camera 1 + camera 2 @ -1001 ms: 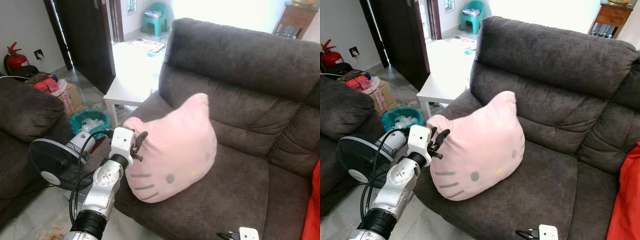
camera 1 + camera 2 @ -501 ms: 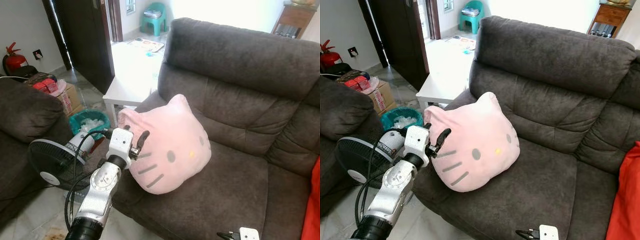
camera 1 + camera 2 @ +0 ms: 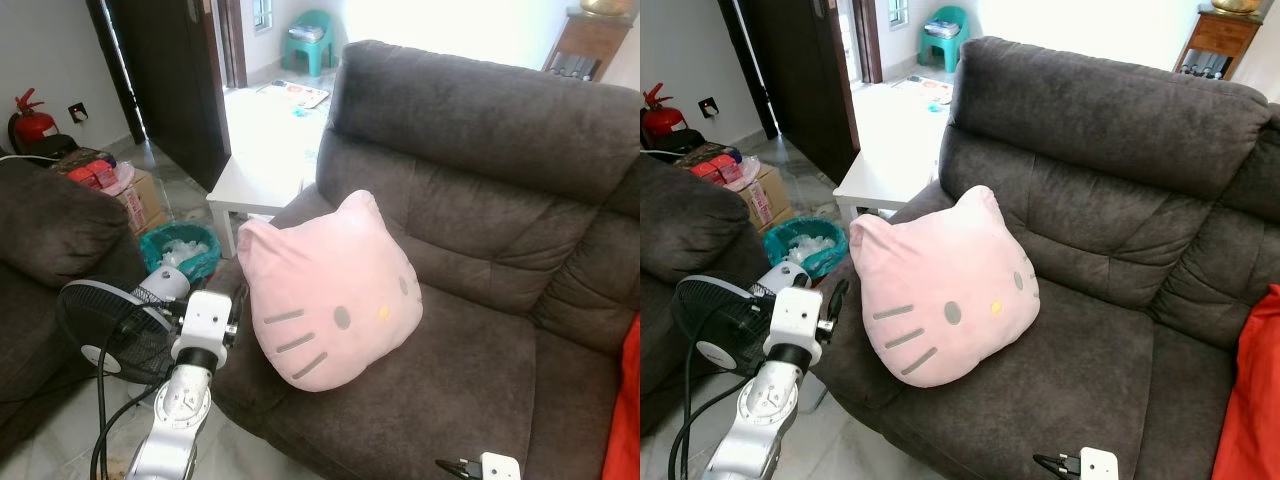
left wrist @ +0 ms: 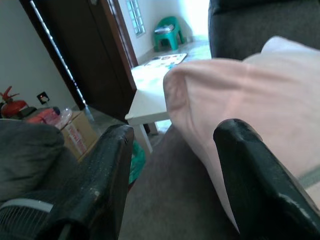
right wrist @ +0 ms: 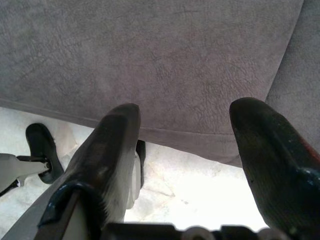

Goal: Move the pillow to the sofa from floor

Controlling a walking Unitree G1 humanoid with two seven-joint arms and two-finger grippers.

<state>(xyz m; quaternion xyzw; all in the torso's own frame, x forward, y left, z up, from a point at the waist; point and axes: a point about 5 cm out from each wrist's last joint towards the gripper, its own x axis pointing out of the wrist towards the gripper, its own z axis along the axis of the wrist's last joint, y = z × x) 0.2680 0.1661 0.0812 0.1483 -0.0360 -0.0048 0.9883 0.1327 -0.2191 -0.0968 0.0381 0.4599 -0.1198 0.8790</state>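
A pink cat-face pillow (image 3: 330, 290) rests on the left end of the dark grey sofa's (image 3: 480, 370) seat, leaning towards the backrest. My left gripper (image 3: 237, 303) hangs just off the sofa's left front corner, a short gap left of the pillow. Its fingers (image 4: 100, 185) stand open with nothing between them, and the pillow's edge (image 4: 240, 95) lies beyond the tips. My right gripper (image 5: 185, 115) is open and empty, low over the seat's front edge. Its white wrist (image 3: 497, 467) sits at the bottom of the head view.
A black standing fan (image 3: 105, 325) stands on the floor right beside my left arm. Behind it are a teal bin (image 3: 180, 245), a white low table (image 3: 255, 185) and a cardboard box (image 3: 140, 190). A second dark sofa (image 3: 50, 230) is at left. Something red (image 3: 628, 400) is at the right edge.
My left gripper has let go of the pillow and drawn back to the left. The pillow has turned from tilted to face-upright and settled on the seat.
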